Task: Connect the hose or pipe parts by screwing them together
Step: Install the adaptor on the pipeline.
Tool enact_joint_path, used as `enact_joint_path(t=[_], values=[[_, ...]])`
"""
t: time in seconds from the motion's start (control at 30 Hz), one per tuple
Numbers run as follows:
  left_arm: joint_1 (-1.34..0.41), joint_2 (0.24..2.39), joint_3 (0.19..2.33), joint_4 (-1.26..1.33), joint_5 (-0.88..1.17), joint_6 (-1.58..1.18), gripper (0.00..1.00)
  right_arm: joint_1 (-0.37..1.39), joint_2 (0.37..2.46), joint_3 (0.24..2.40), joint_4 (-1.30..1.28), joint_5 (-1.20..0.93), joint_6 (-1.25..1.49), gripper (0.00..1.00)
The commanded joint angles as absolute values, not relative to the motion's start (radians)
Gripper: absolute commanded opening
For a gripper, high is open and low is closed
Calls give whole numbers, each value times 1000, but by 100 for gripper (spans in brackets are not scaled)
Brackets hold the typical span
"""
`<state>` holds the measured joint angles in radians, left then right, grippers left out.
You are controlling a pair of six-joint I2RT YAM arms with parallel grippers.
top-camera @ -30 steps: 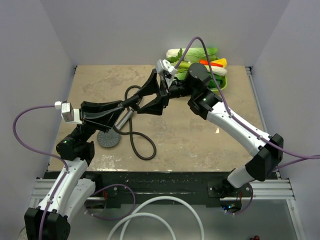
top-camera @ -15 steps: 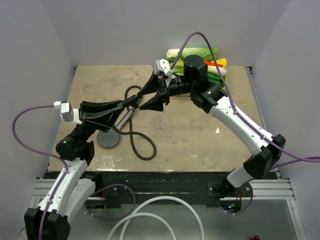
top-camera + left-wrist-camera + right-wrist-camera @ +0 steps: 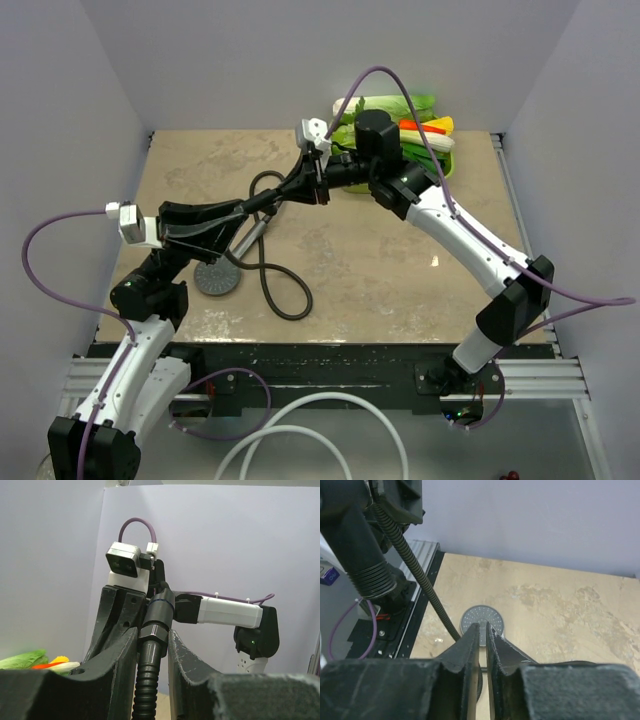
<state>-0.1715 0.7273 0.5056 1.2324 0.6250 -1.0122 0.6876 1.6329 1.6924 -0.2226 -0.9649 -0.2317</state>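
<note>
Left wrist view: left gripper point(image 3: 152, 635) jaws pinch the hose point(image 3: 146, 690) upright below its end nut point(image 3: 159, 611); right gripper point(image 3: 482, 630) jaws nearly pressed together near it, hold unclear; shower head point(image 3: 493, 617) lies on the desk point(image 3: 560, 610); threading step, next needs threads aligned.

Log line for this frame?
left gripper: clamps black hose end | right gripper: jaws nearly shut, beside hose | shower head: on table

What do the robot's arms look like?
The left arm and right arm are white tubes with chunky black joints. A thin purple cable loops along each. Each wrist wears a small white camera box. The left gripper and right gripper are black, with two long fingers.
</note>
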Motion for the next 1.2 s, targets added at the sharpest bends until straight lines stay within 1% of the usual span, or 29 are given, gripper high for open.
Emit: enact_joint_path(t=[0.0,0.17,0.2,0.4,0.73,1.17], values=[[-169,721,564,1290,589,-1014,0,684,1603,1671,-5,-988,-143,10],[-167,723,563,1293,588,-1014,0,686,1609,1625,207,-1049,-8,3],[-169,723,561,1292,588,-1014,0,684,1611,1620,227,-1058,21,0],[-169,724,561,1292,584,-1011,0,684,1594,1595,262,-1127,87,0],[-169,727,565,1282,574,-999,0,701,1552,1529,340,-1157,167,0],[-169,727,566,1267,565,-980,0,744,1519,1519,422,-1183,250,0]])
